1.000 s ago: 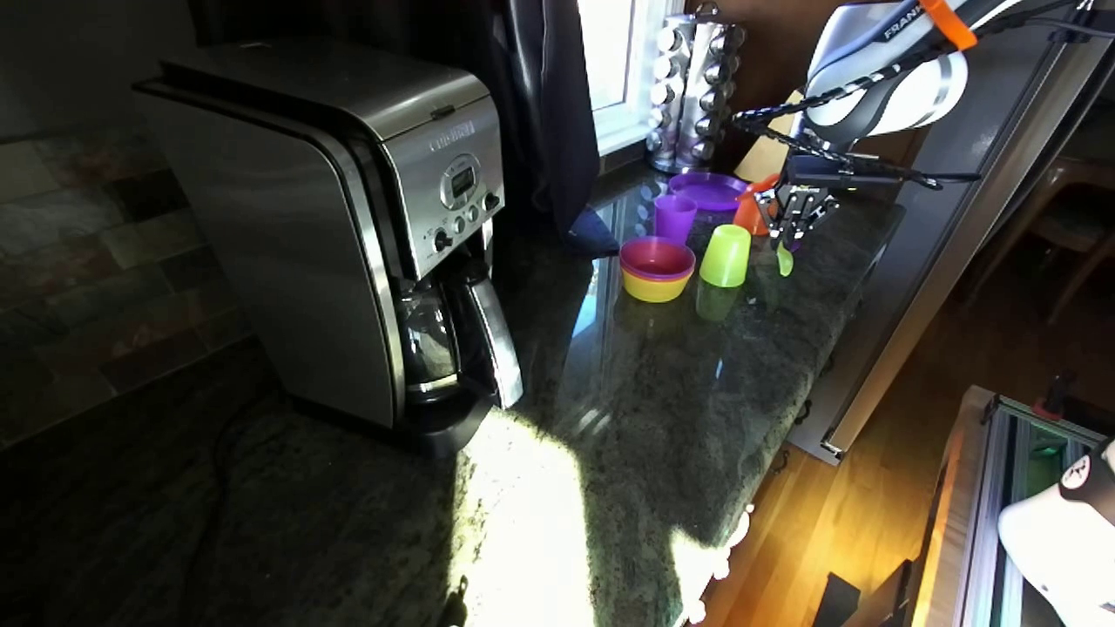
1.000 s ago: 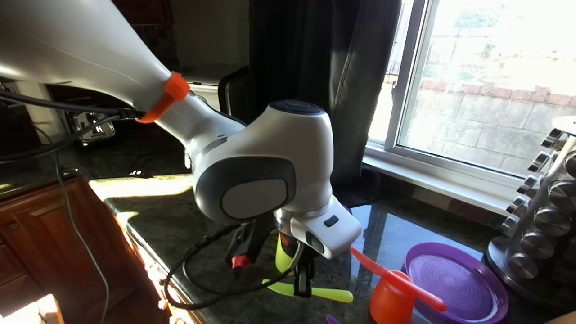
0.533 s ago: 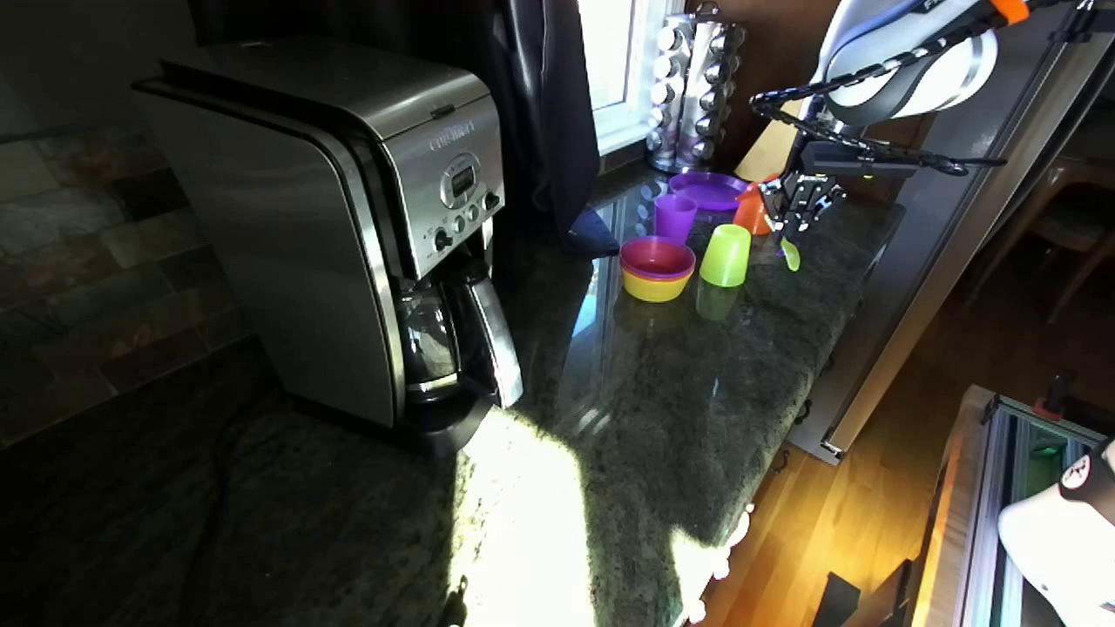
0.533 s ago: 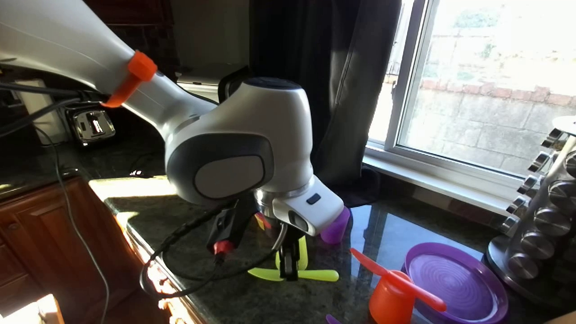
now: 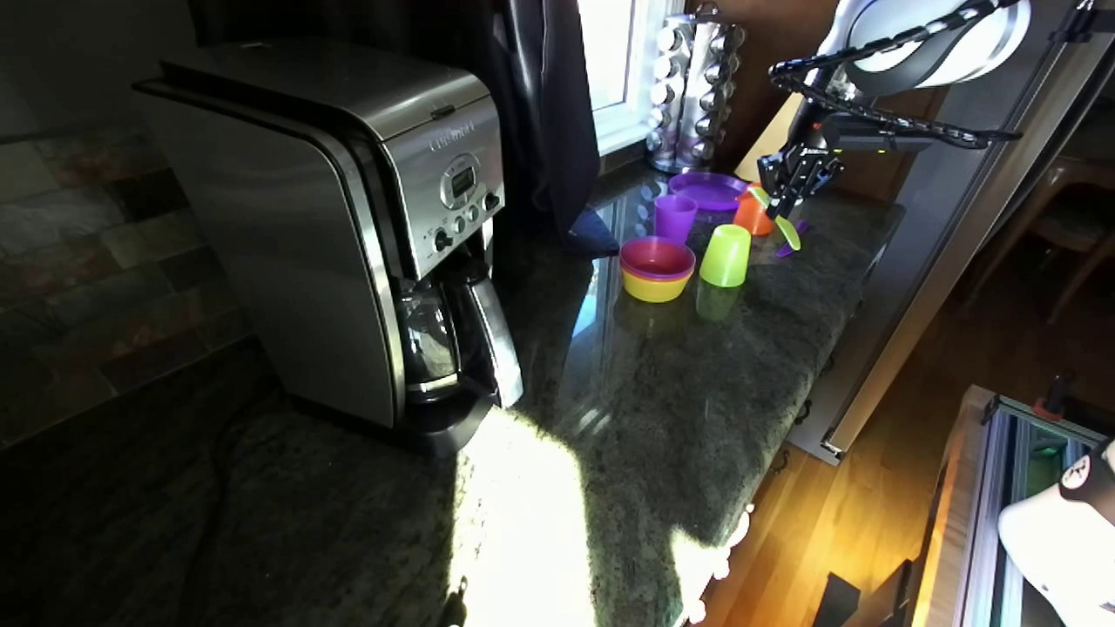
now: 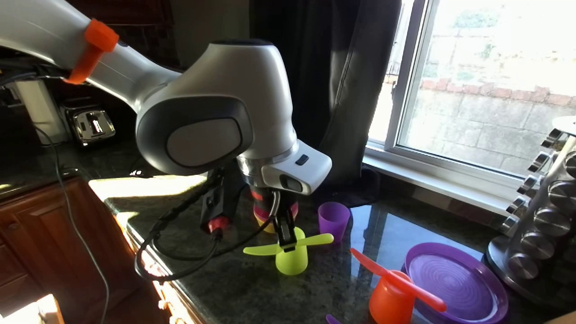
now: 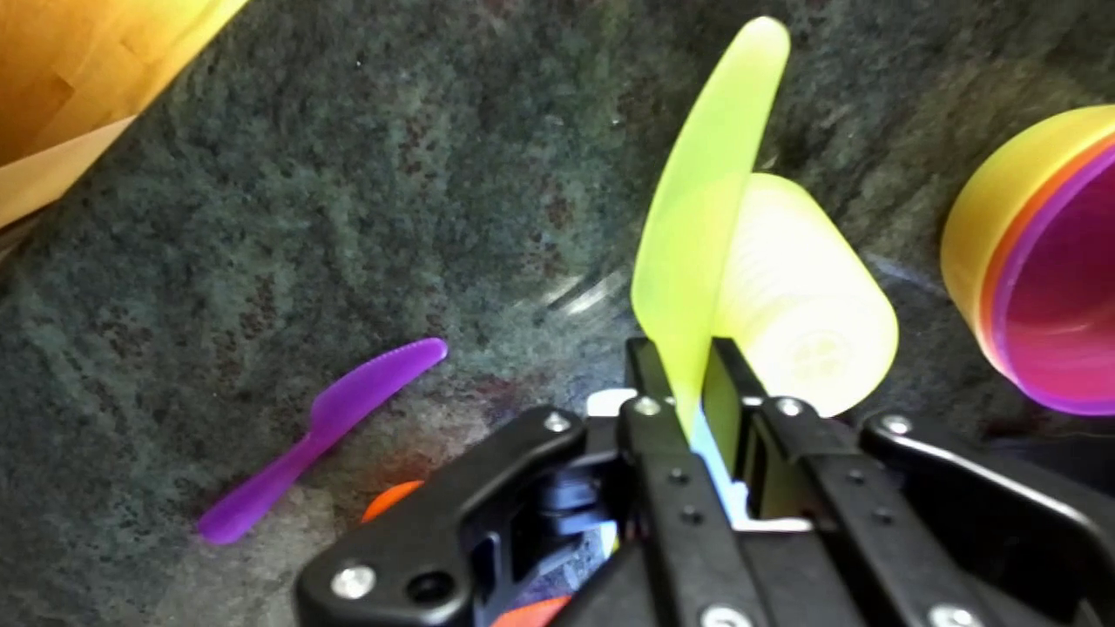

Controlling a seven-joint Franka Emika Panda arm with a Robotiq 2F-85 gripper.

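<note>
Pinching a green knife near its middle, the gripper holds it firmly between both fingertips, the blade reaching out past them. We find this knife up in the air above the dark counter; from the wrist, we see it pass in front of the edge of a green cup standing upside down. A purple knife lies flat on the counter, apart from that cup. On the cup's opposite side we see a stack of bowls, yellow on the outside and pink innermost. A purple cup stands mouth up near the bowls. In an exterior view, we spot an orange cup with an orange knife across its top, just beside a purple plate. A spice rack stands near the plate. Well apart from these, we see a coffee maker beside a dark curtain.
</note>
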